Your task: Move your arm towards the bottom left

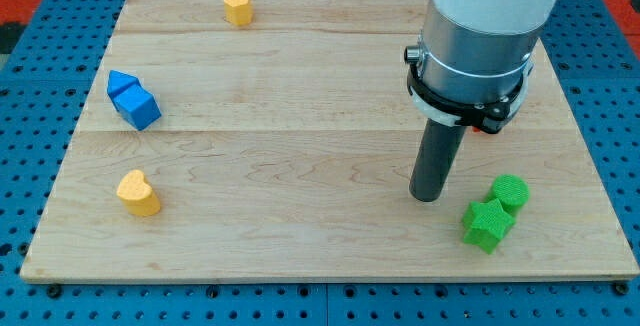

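Green star block (487, 224) is seen lowest in view, touching green cylinder (511, 191) at bottom right; my tip (427, 197) is placed just left of them, not touching. No pincer is fitted, only the rod. Yellow heart block (137, 192) sits bottom left, blue block (132, 99) above it, yellow block (237, 7) at top of wooden board (300, 166).

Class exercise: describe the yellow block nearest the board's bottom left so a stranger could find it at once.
Start at the wooden board and go to its lower-left area. Below the blue blocks sits a yellow heart-shaped block, alone. The other yellow block lies at the top edge, and my tip is far right.
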`<state>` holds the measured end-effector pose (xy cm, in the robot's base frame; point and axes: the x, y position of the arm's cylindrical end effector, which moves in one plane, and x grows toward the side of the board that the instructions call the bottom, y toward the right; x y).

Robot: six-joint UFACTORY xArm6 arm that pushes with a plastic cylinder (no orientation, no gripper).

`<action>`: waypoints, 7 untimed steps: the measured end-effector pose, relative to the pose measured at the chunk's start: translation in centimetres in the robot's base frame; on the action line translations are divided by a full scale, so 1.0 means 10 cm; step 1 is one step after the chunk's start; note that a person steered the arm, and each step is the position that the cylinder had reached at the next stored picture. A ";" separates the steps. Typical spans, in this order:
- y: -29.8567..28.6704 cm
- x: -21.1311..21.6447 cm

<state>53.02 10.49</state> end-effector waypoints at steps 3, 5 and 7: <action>0.00 -0.07; -0.11 -0.06; -1.10 0.18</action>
